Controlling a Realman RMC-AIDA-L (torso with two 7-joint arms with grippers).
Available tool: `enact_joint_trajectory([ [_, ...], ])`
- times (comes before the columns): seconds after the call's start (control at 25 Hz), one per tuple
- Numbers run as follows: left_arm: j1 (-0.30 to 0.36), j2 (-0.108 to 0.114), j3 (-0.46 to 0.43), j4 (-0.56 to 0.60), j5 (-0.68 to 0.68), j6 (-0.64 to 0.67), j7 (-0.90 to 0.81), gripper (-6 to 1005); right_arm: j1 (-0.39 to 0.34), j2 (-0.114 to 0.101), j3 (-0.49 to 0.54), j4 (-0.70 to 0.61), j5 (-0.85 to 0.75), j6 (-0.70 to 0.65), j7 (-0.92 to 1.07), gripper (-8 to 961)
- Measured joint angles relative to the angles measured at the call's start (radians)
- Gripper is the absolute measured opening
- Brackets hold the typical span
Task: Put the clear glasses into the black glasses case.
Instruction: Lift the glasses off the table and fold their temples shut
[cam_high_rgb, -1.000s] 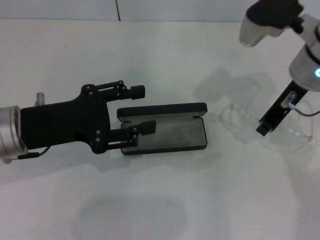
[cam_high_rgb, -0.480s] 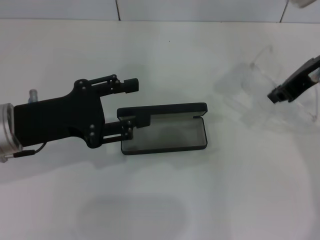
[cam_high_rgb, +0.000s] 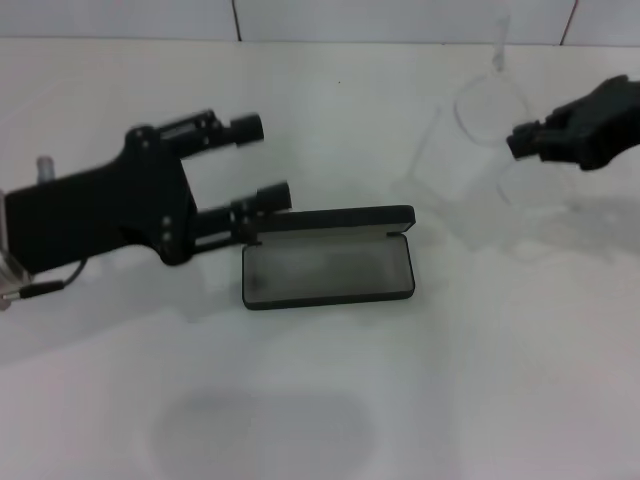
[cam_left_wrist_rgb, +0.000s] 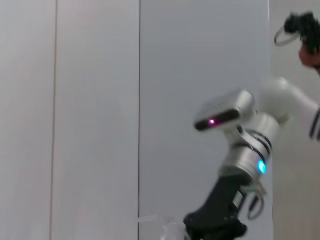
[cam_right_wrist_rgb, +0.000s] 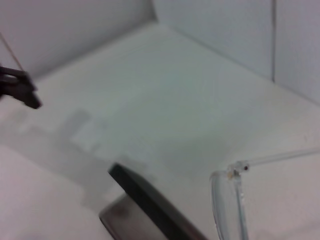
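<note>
Surface (cam_high_rgb: 320, 400) white, bare in the near part. Black glasses case (cam_high_rgb: 328, 268) lies open at centre — grey lining up, lid standing along the far edge.

Left gripper (cam_high_rgb: 262, 160) hovers just left of the case, fingers spread apart, holding nothing; the nearer finger ends close to the lid's left corner.

Farther back, at right: right gripper (cam_high_rgb: 520, 142) is raised off the surface with the clear glasses (cam_high_rgb: 480, 120) hanging from it, well apart from the case. Fingers closed on the frame. The right wrist view shows one lens edge and one arm of the glasses to the right of the case's corner.

Step in hand, as judged: carry phase — glasses lifted, not yet over the case. Next move calls for bringing them leftward and nearer, lining up their long side with the tray, then lowering before release.
</note>
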Motion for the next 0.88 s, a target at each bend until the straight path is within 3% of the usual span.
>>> enact_joint_trajectory([
  [0.28,-0.013,0.001,0.005,0.019,-0.106,0.013,-0.007,649,-0.120,-0.001,0.043,0.132,0.314,0.006,-0.273,83],
  [0.52,-0.054,-0.001,0.007,0.027,-0.205,0.013,-0.010,640,-0.120,0.001,0.025,0.309,0.413,-0.052,-0.410,83],
  [0.72,-0.115,0.002,0.062,0.057,-0.195,0.005,-0.014,447,-0.103,0.004,-0.051,0.395,0.465,-0.068,-0.501,84],
  [0.84,-0.148,-0.005,0.092,0.061,-0.200,-0.022,-0.013,213,-0.091,0.006,-0.096,0.412,0.489,-0.084,-0.557,84],
  [0.88,-0.158,-0.005,0.100,0.057,-0.204,-0.029,-0.012,198,-0.089,0.006,-0.110,0.415,0.495,-0.088,-0.571,84],
])
